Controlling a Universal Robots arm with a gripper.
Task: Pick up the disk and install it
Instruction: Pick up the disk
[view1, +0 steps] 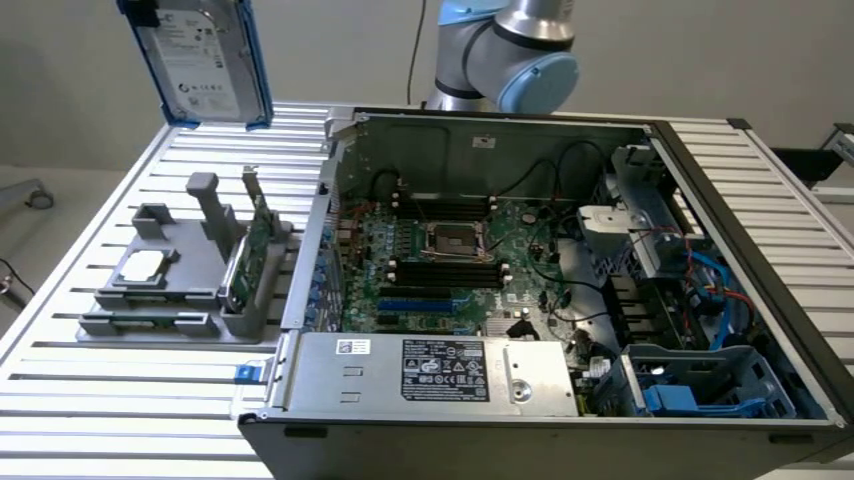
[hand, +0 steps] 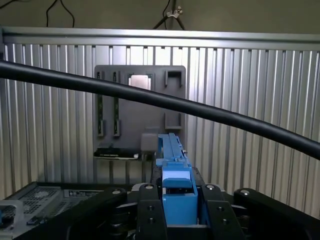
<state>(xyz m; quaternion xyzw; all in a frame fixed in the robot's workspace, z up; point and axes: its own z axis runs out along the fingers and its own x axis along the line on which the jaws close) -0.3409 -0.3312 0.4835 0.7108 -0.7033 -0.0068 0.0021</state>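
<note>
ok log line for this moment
hand: shut on disk | disk: in air, clear of grey holder | computer case: open, disk not installed

arm (view1: 514, 50): joint high at rear | end effector (hand: 179, 205): jaws closed on edge of the disk (hand: 172, 160), held high

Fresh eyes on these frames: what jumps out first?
The disk hangs high at the exterior view's top left, its blue rail clamped in the tool. Below it, the grey fixture holds a silver chip and a green card; the open computer case sits mid-table.
</note>
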